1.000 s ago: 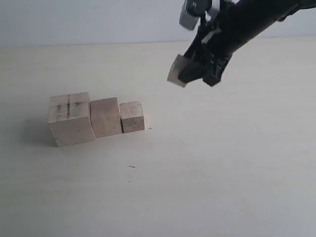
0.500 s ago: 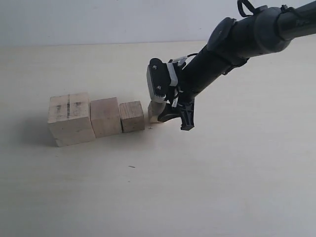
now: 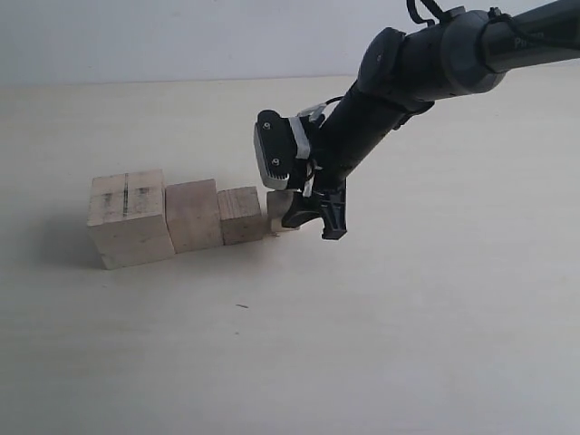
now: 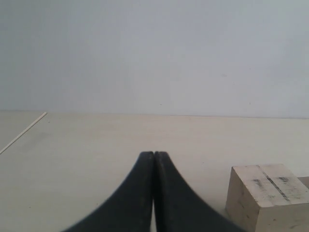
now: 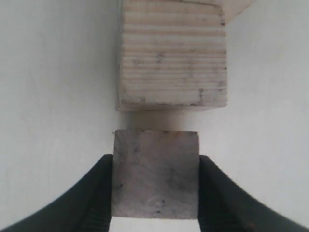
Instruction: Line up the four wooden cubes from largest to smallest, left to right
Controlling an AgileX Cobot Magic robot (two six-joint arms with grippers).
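Jaws of the right gripper (image 5: 155, 203) clamp the smallest cube (image 5: 155, 169) by opposite flat sides, at 3 o'clock of the third cube (image 3: 241, 214) on the counter (image 3: 381, 344). Likely light, rigid, smooth wood: grip mid-side. Left gripper (image 4: 154, 157) has jaws together.

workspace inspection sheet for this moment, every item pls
surface: pale table, bare apart from the cubes
job's things: largest cube, second cube and third cube in a row, descending left to right; smallest cube at the row's right end, a narrow gap from the third
clutter: one small dark speck on the table
grippers: right gripper clamps the smallest cube; left gripper shut, empty, well above the table
cables: dark cable loop on the right arm
surroundings: plain pale wall
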